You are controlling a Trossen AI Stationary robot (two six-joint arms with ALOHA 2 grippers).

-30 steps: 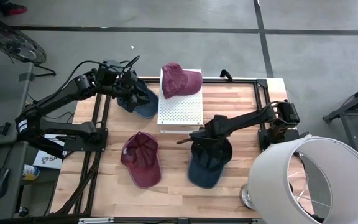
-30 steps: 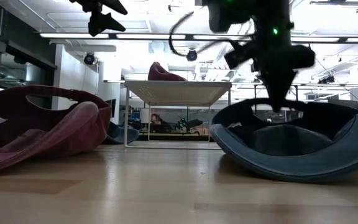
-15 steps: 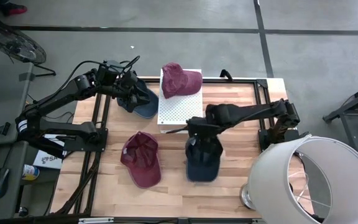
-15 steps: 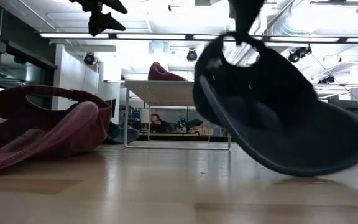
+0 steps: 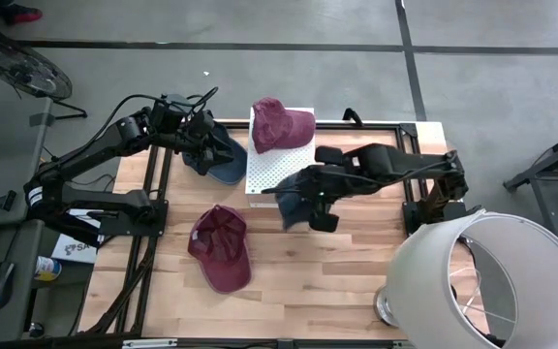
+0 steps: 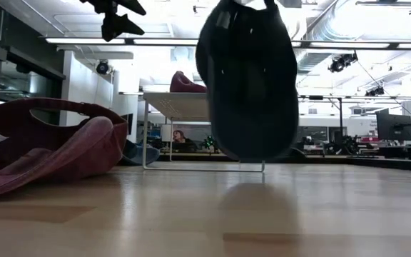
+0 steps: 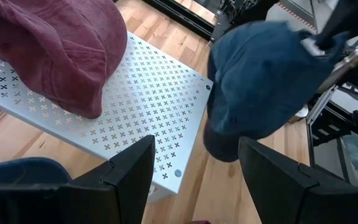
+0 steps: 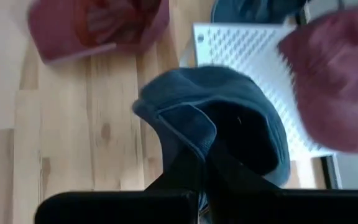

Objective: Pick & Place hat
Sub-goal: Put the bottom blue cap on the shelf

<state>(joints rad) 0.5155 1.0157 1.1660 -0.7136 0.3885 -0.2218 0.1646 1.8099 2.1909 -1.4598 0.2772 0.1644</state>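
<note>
Wooden table (image 5: 356, 281) with a white perforated stand (image 5: 281, 170) at its far middle. Right gripper (image 5: 310, 194): fingers clamped together on a blue cap (image 5: 294, 206), which hangs in the air clear of the table, just beside the near right corner of the stand; in the low view the cap (image 6: 248, 78) dangles well above the wood. Left gripper (image 5: 201, 145): fingers spread apart, holding nothing, hovering over a second blue cap (image 5: 223, 160) that lies on the table at the left of the stand. One maroon cap (image 5: 281, 124) rests on the far end of the stand, partly overhanging its edge. Another maroon cap (image 5: 221, 247) lies upside down on the table, near left, well apart from the stand. White lampshade (image 5: 492, 281) at the near right corner.
</note>
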